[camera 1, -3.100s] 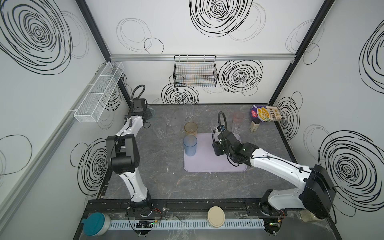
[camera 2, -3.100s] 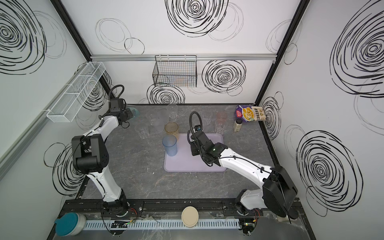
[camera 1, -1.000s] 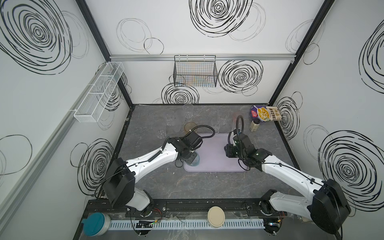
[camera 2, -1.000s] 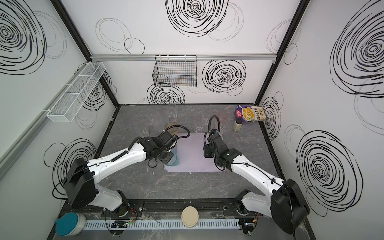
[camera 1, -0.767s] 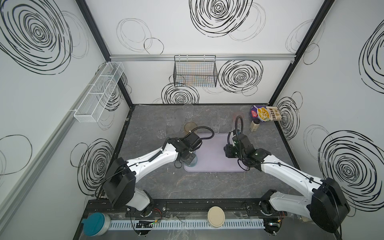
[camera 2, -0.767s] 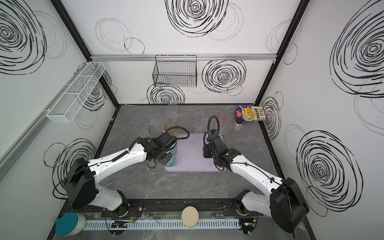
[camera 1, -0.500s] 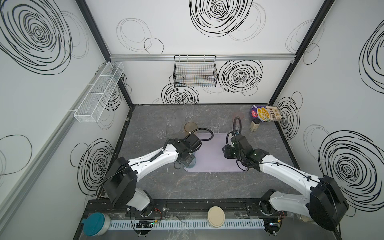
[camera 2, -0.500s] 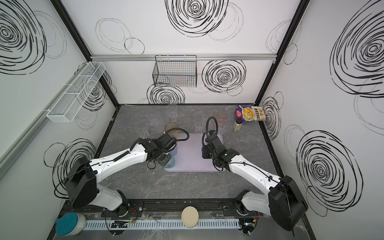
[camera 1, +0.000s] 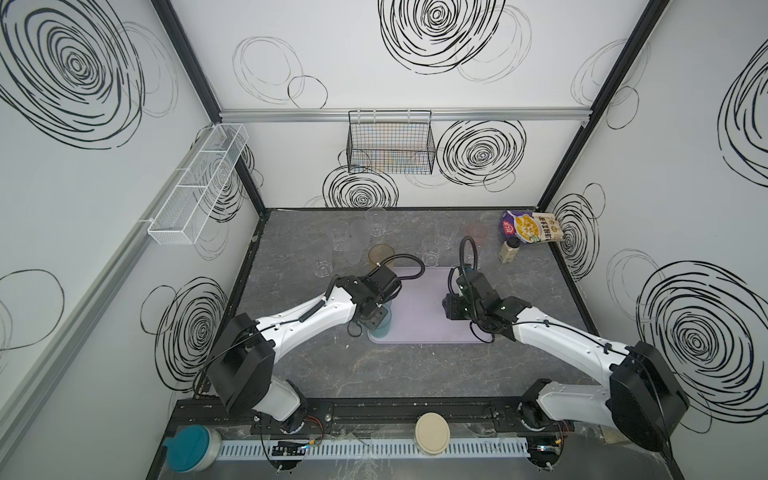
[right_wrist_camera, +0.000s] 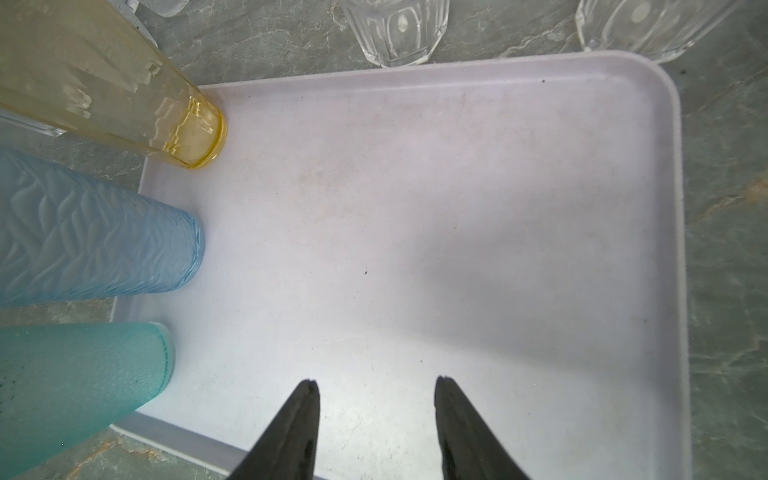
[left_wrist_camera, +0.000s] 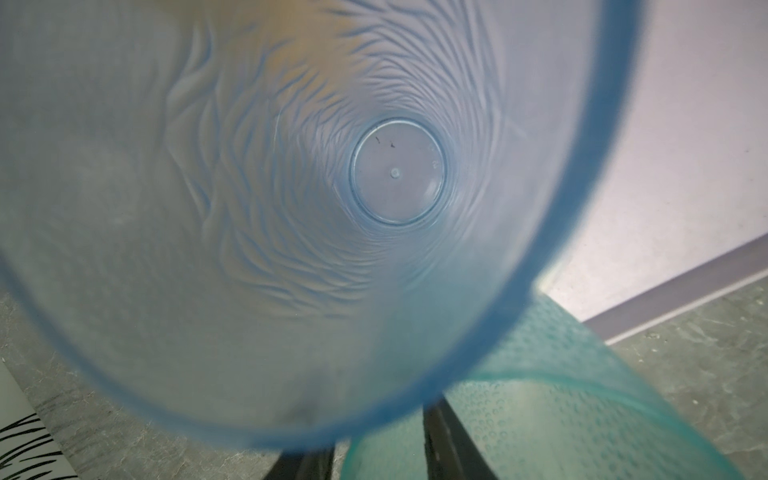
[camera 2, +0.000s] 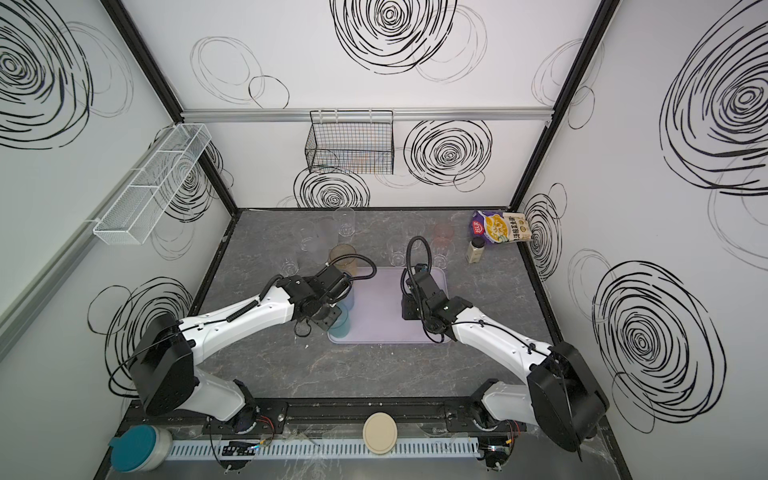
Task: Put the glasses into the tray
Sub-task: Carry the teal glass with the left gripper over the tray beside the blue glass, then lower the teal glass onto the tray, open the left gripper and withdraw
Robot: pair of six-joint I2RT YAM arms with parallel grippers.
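Observation:
The lilac tray (camera 1: 419, 320) (camera 2: 386, 320) lies mid-table. Three glasses stand along its left side: amber (right_wrist_camera: 124, 83), tall blue (right_wrist_camera: 91, 245) and teal (right_wrist_camera: 75, 382). My left gripper (camera 1: 375, 322) (left_wrist_camera: 374, 440) hangs over the teal glass (camera 1: 382, 330) at the near left corner. Its fingers stand apart on either side of that glass's rim wall, one inside the cup. The blue glass (left_wrist_camera: 291, 187) fills most of the left wrist view. My right gripper (camera 1: 451, 309) (right_wrist_camera: 376, 384) is open over the tray's bare middle. Several clear and frosted glasses (camera 1: 357, 245) and a pink one (camera 1: 476, 230) stand behind the tray.
Two clear glasses (right_wrist_camera: 395, 29) stand just beyond the tray's far edge. A cream bottle (camera 1: 509, 251) and a snack bag (camera 1: 532, 226) sit at the back right. A black wire basket (camera 1: 390, 145) hangs on the back wall and a white mesh shelf (camera 1: 199, 187) on the left wall.
The left arm carried the teal glass from the back left to the tray's near left corner, set it down, and its jaws have just parted. The right gripper drifted slightly left over the tray.

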